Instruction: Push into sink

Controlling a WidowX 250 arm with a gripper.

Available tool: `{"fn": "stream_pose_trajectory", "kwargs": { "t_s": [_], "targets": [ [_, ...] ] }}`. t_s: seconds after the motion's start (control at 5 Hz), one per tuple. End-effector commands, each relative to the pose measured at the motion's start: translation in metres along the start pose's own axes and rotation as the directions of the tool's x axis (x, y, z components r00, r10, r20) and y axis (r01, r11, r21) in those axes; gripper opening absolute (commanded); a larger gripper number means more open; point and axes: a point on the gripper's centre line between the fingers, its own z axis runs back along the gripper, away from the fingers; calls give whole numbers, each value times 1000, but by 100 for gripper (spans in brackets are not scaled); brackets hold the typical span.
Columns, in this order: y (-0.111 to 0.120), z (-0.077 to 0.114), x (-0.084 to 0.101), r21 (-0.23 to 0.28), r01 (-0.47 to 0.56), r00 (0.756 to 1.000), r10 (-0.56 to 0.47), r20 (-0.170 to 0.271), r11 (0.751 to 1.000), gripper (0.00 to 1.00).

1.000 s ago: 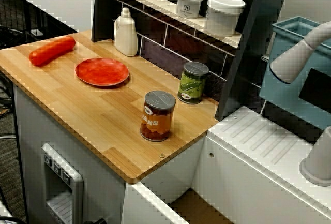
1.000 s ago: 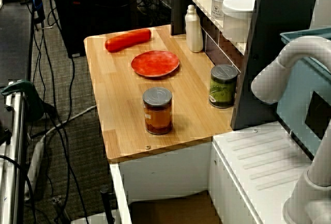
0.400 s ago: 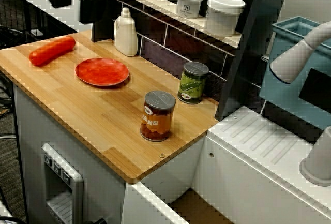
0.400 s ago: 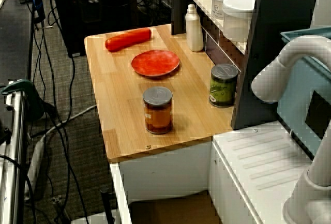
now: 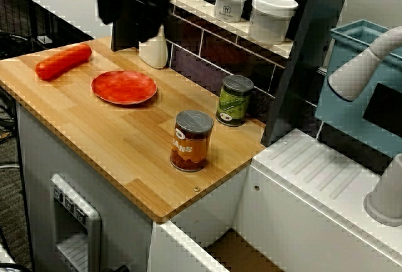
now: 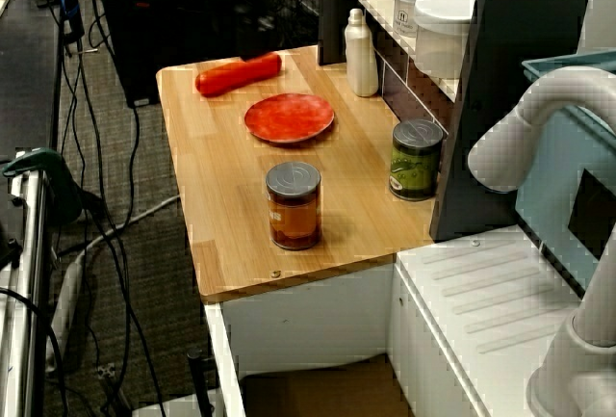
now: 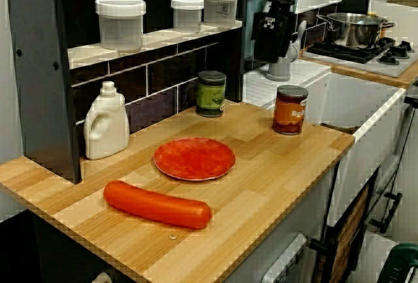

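Orange can (image 5: 191,141) — partial letters "ANS"; other labels too small to read.

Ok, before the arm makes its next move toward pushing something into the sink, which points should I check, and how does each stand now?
1. End effector free of contact: ok, it hangs high over the counter.
2. Jaws open or shut: cannot tell, too dark.
3. Orange can upright, near the counter edge by the sink: ok.
4. Green can apart from the orange can: ok.
5. Sink free inside: cannot tell, only a corner shows.
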Motion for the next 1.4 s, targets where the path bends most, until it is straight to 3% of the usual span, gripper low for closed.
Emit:
{"fn": "stream_pose_trajectory", "kwargs": {
  "t_s": [0.0, 0.2, 0.4, 0.6, 0.8, 1.0, 1.2],
  "targets": [
    [1, -22, 50, 31, -66, 990, 62, 124, 997, 100],
    [0, -37, 54, 51, -30, 994, 24, 108, 998, 100],
    [1, -36, 41, 32, 42, 995, -44, 85, 999, 100],
    [0, -34, 9, -2, 117, 990, -116, 80, 993, 100],
    [-6, -37, -18, 10, 164, 982, -164, 96, 986, 100],
    [-6, -41, -26, 10, 174, 979, -174, 107, 985, 100],
    [-4, -40, -21, -6, 160, 982, -158, 104, 987, 100]
  ]
}}
